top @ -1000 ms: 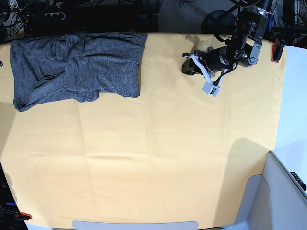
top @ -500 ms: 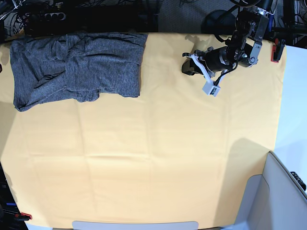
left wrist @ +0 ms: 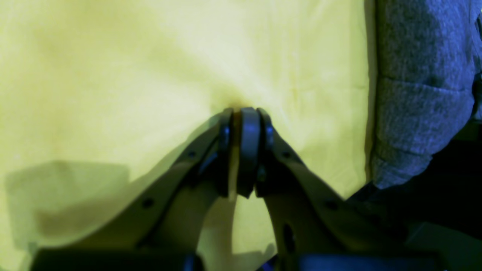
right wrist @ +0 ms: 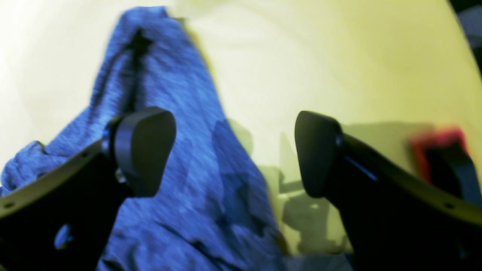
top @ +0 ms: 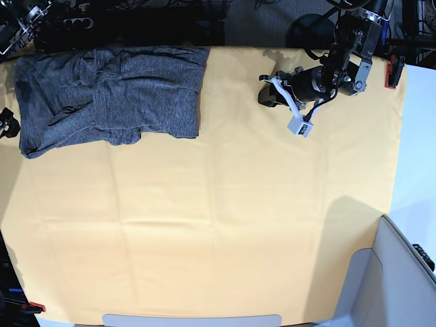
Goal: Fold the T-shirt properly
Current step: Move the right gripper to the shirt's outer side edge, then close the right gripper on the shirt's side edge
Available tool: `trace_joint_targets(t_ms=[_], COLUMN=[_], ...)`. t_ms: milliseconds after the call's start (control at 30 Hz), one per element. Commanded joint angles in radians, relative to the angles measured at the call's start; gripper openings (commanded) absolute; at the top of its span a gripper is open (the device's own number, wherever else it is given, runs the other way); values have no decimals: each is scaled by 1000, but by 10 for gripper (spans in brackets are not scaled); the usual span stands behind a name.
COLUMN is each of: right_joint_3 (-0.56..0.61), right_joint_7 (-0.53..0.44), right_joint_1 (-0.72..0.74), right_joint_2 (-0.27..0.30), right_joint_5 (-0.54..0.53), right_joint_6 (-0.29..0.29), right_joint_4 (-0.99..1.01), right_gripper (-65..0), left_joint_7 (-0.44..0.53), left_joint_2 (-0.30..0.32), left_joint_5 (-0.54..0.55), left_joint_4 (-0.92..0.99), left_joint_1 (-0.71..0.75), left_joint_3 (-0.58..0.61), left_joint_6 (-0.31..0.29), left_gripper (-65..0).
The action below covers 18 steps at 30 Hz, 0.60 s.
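Observation:
The T-shirt [top: 109, 95] lies as a rumpled dark-grey bundle at the far left of the yellow-covered table [top: 225, 225]. In the right wrist view my right gripper [right wrist: 233, 154] hangs open well above the T-shirt [right wrist: 169, 124], with nothing between its fingers [right wrist: 145, 150]. In the base view only a dark bit of that arm [top: 6, 123] shows at the left edge beside the shirt. My left gripper [top: 267, 90] rests at the far right, well away from the shirt. Its fingertips [left wrist: 248, 124] are shut on nothing against the cloth, and the shirt's edge [left wrist: 418, 94] shows to its right.
A red clamp [top: 392, 73] holds the cloth at the far right edge and another [top: 34, 308] at the near left corner. A grey bin [top: 402, 272] stands at the near right. Dark cables and gear [top: 82, 24] run along the back edge.
The right gripper has opened, and part of the right arm has come into the base view at the left edge beside the shirt. The left arm and the shirt have stayed put.

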<state>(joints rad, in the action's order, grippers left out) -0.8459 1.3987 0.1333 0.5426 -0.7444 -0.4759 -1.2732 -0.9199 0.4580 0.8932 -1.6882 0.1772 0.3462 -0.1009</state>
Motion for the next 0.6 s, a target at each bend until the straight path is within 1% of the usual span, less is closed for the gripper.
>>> trace_joint_targets(t_ms=[0,100,167,267,400,567], right_joint_3=[14,70,121,165,193,219], right_joint_7=[-2,-2,-40,-91,-141,-143], right_joint_1=[24,27,12,-10,-44,-54], right_joint_2=[32,30,30,27,4,-8], right_joint_5=[-13,-11,0,30,56,53], right_joint_6=[-10,-7,-4,-5,-8,-10], right_joint_4=[-15,-15,-3,45,69,68], right_gripper=[-124,-124,-124,-124,-125,-125], left_joint_7=[-66,-66,-66,-66,-66,-66], left_joint_2=[8,8,8,12,12,12], left_joint_5=[-30,-30,-30,-30,-30,-30], left_joint_4=[6,6,6,6,6,6], left_joint_1=[11,11,11,11,11,9], left_joint_3=[9,9,9,9,7,7], left_joint_6=[13,14,14,14,14,14], left_gripper=[-605,-605,-605,-605,-605,-605])
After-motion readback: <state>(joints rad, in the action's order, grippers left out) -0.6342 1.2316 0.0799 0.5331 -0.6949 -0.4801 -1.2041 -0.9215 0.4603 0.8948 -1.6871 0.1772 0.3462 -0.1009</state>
